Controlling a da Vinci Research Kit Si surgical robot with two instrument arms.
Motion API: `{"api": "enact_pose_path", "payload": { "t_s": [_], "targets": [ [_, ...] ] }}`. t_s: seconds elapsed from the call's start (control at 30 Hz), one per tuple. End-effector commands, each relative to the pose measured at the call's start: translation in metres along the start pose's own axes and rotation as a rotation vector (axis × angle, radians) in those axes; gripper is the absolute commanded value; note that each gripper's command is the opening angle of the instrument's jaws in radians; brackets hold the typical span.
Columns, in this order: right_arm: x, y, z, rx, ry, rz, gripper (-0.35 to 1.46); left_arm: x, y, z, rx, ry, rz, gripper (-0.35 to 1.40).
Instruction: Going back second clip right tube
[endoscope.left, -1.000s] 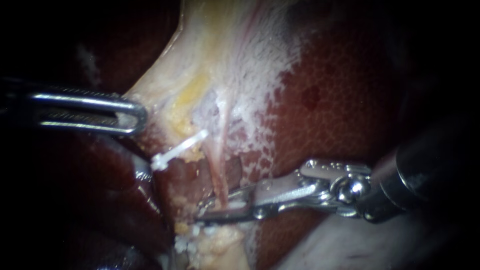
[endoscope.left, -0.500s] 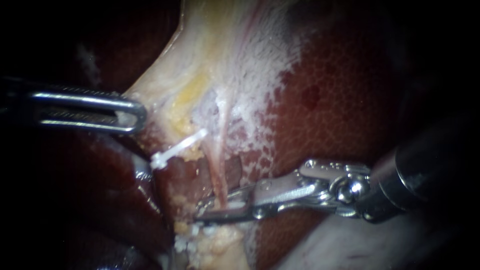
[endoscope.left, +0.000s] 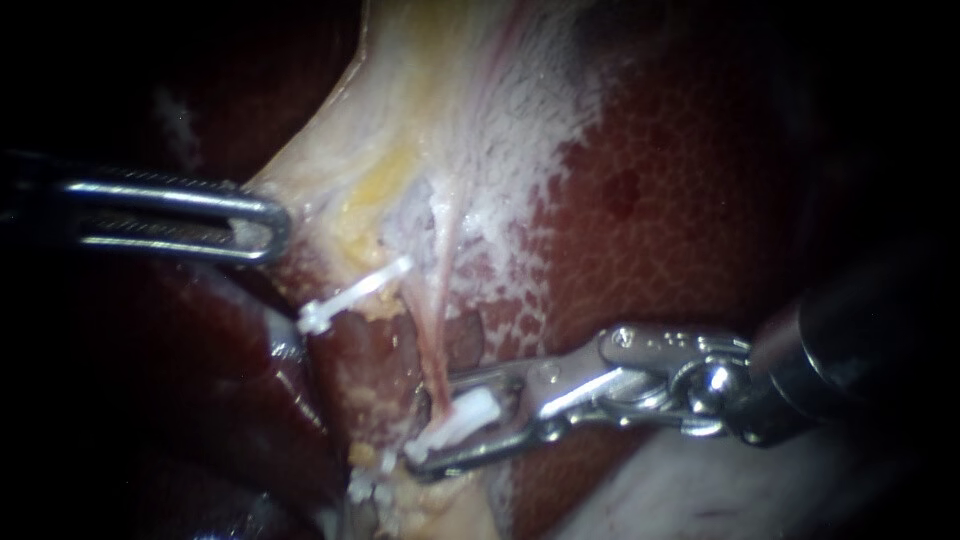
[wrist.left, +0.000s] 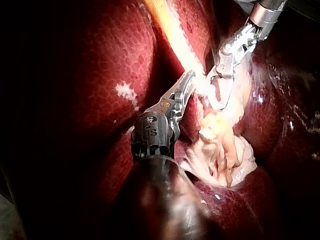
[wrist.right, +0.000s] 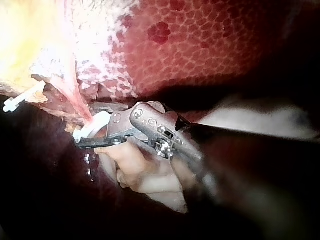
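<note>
Clip (endoscope.left: 458, 420) across right tube (endoscope.left: 432, 340)

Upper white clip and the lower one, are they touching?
Apart. The endoscope view shows the upper clip and the lower clip with a stretch of bare tissue between them.

Bright glossy steel, finely ridged: slotted jaws of left instrument (endoscope.left: 272, 228). Polished silver metal on right instrument (endoscope.left: 440, 425), hinged jaws; shaft dark, matt. Smooth plastic: upper white clip (endoscope.left: 352, 297), lower white clip (endoscope.left: 458, 420). Wet, glossy, mottled: dark red liver (endoscope.left: 680, 200). Fibrous, moist: pale yellowish membrane (endoscope.left: 420, 120).
</note>
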Motion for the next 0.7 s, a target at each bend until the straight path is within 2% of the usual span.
{"api": "enact_pose_path", "payload": {
  "t_s": [0.03, 0.1, 0.23, 0.47, 0.7],
  "targets": [
    [0.0, 0.0001, -0.0001, -0.005, 0.002, -0.011, 0.6, 0.0, 0.0, 0.0, 0.0, 0.0, 0.0, -0.33],
    [-0.0001, 0.0001, -0.0001, -0.009, 0.004, -0.04, 0.6, 0.0, 0.0, 0.0, 0.0, 0.0, 0.0, -0.33],
    [-0.0003, 0.0002, 0.0004, -0.012, 0.004, -0.042, 0.6, 0.0, 0.0, 0.0, 0.0, 0.0, 0.0, -0.33],
    [-0.0018, 0.0002, 0.0022, -0.021, 0.002, -0.052, 0.6, 0.0, 0.0, 0.0001, -0.001, 0.0, 0.0, -0.33],
    [-0.0017, 0.0003, 0.0027, -0.024, 0.003, -0.052, 0.6, -0.0001, -0.0001, 0.0001, -0.001, 0.0, 0.0, -0.33]
  ]
}}
